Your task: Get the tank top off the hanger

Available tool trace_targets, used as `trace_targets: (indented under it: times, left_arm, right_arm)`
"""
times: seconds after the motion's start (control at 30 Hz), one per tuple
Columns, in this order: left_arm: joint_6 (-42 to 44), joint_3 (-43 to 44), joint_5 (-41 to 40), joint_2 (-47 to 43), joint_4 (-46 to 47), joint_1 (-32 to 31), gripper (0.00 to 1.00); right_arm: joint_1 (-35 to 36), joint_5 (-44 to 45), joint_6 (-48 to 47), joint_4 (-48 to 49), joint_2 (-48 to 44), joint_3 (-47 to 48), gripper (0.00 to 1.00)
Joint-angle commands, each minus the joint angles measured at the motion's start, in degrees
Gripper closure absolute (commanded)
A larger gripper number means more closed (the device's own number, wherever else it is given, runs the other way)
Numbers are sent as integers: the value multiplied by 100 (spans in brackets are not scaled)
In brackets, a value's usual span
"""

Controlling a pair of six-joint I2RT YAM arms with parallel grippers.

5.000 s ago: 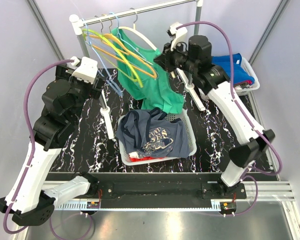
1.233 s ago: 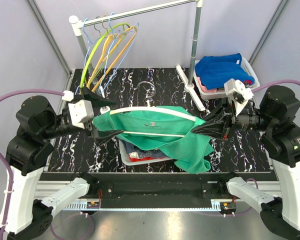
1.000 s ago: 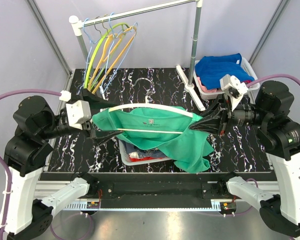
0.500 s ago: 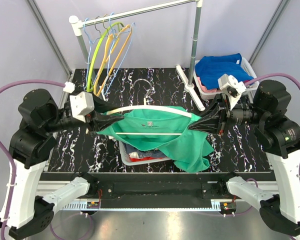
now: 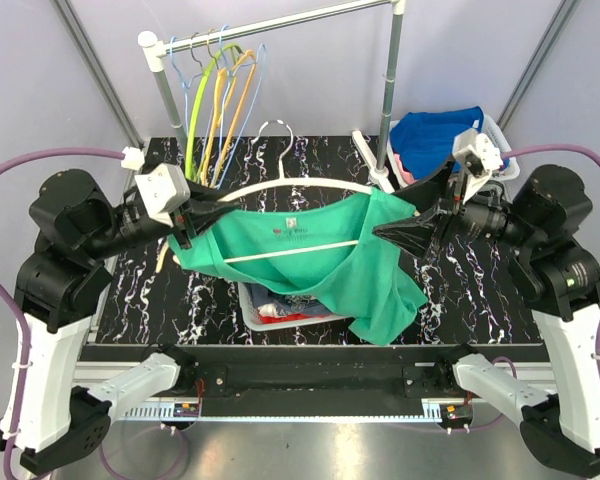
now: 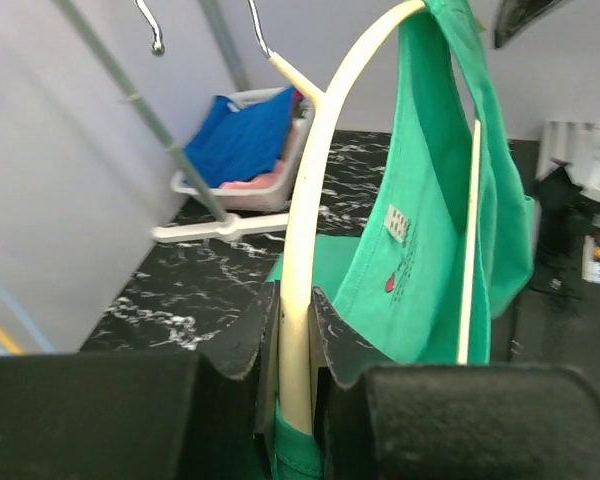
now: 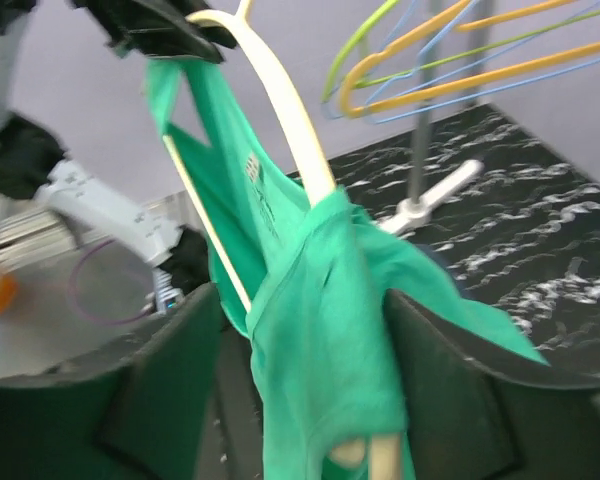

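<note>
A green tank top (image 5: pixel 320 260) hangs on a cream hanger (image 5: pixel 280 183) held in the air over the table's middle. My left gripper (image 5: pixel 208 212) is shut on the hanger's left end. In the left wrist view the cream hanger arm (image 6: pixel 315 180) runs between the left gripper's (image 6: pixel 295 305) pads, with the tank top (image 6: pixel 420 230) draped beyond. My right gripper (image 5: pixel 412 210) stands open at the hanger's right end. The right wrist view shows the right gripper (image 7: pixel 305 340) spread wide, with the tank top (image 7: pixel 325 300) and hanger (image 7: pixel 280 100) loose between its fingers.
Several coloured empty hangers (image 5: pixel 215 100) hang on the clothes rail (image 5: pixel 280 22) at the back left. A white basket (image 5: pixel 248 310) of clothes sits under the tank top. Another basket (image 5: pixel 500 135) with blue clothing stands at the back right, beside the rail's right post (image 5: pixel 390 100).
The left gripper has closed on the hanger's left end. The right gripper has opened and let go of the right end. The hanger has risen a little, hook upward.
</note>
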Motion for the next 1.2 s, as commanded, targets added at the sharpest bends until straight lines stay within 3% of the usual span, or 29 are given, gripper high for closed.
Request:
trace_targets:
  times: [0.0,0.2,0.47,0.7,1.0,1.07,1.17]
  left_arm:
    - [260,729,-1225,73,553,58,100]
    - [532,1819,-1930,337,886,58,100]
    - [937,2584,-2405,381,1783,49,100]
    - [893,2998,-2291,478,2003,58,100]
    - [366,3473,-1966,584,2267,67,100]
    - [357,3420,-1896,531,2267,84,100]
    - [313,3359,-1861,487,2276,111,100]
  right_arm:
    - [19,1084,131,667,-450,-214,19]
    - [10,1884,43,782,-1241,-961,5]
    - [10,2869,69,255,-1576,-2235,0]
    - [10,2677,385,1106,-1778,-3273,0]
    - [19,2212,438,1730,-1252,-3098,0]
    - [19,1975,596,2159,-1128,-3124,2]
    - [10,1351,1035,2887,-812,-3116,24]
